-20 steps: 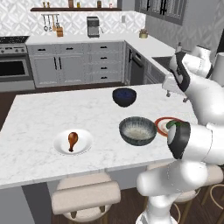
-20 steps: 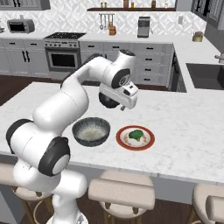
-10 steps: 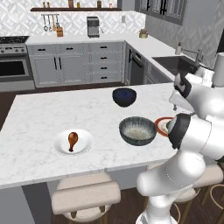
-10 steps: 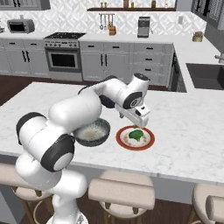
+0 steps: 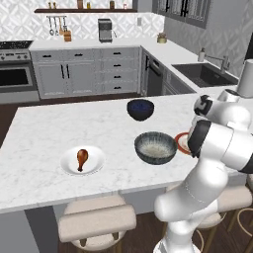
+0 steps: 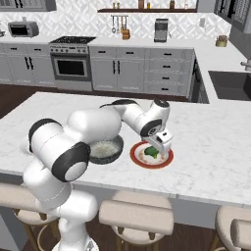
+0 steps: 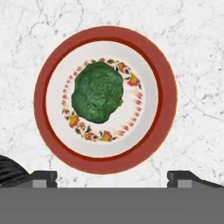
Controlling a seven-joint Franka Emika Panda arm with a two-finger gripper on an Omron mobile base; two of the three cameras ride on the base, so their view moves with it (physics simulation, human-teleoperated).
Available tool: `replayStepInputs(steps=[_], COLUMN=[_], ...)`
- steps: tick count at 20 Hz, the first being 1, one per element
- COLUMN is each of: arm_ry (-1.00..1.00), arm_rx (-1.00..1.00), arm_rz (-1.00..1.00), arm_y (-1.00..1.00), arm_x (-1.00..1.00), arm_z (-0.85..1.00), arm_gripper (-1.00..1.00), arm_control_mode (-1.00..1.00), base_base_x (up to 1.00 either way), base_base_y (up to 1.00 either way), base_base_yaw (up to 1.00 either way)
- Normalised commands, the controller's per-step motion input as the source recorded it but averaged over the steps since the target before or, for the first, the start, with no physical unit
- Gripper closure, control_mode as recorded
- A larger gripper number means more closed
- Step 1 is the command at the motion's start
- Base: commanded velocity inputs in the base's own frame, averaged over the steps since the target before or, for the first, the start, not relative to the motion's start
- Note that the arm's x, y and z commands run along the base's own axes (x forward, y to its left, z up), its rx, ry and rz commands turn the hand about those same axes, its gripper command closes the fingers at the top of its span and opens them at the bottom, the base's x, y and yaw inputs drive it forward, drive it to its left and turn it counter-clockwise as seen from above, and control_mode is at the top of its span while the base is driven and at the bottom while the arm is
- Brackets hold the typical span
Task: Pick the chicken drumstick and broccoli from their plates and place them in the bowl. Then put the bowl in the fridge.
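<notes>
We have our gripper [image 6: 158, 150] poised directly over the red-rimmed plate [image 7: 164, 131], its jaws spread wide and holding nothing, with the broccoli [image 7: 97, 92] lying a little off-centre on that plate, just beside the ribbed dark-grey bowl [image 6: 105, 150]. We judge the broccoli light, springy and a bit lumpy, unlikely to slip but easy to crush, so we would close across its rounded middle with a gentle squeeze. The chicken drumstick [image 5: 82, 158] sits on its plain white plate [image 5: 96, 165] well apart on the island.
</notes>
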Motion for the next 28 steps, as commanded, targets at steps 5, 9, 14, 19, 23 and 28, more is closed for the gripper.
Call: replayStepInputs(steps=[5,9,14,19,23,28], arm_ry=[0.00,0.10,0.19,0.14,0.03,-0.01], arm_rx=[0.01,0.02,0.02,0.00,0.00,0.00], arm_rz=[0.00,0.00,0.00,0.00,0.00,0.00], arm_y=[-0.07,-0.15,-0.23,-0.08,0.00,0.09], arm_x=[0.42,0.66,0.51,0.06,0.01,0.00], arm_z=[-0.09,-0.21,-0.23,-0.46,-0.42,-0.35], arm_gripper=[-1.00,-1.00,-1.00,-1.00,-1.00,-1.00], arm_control_mode=[-1.00,-1.00,-1.00,-1.00,-1.00,-1.00], base_base_x=[0.00,0.00,0.00,0.00,0.00,0.00], base_base_y=[0.00,0.00,0.00,0.00,0.00,0.00], base_base_yaw=[0.00,0.00,0.00,0.00,0.00,0.00])
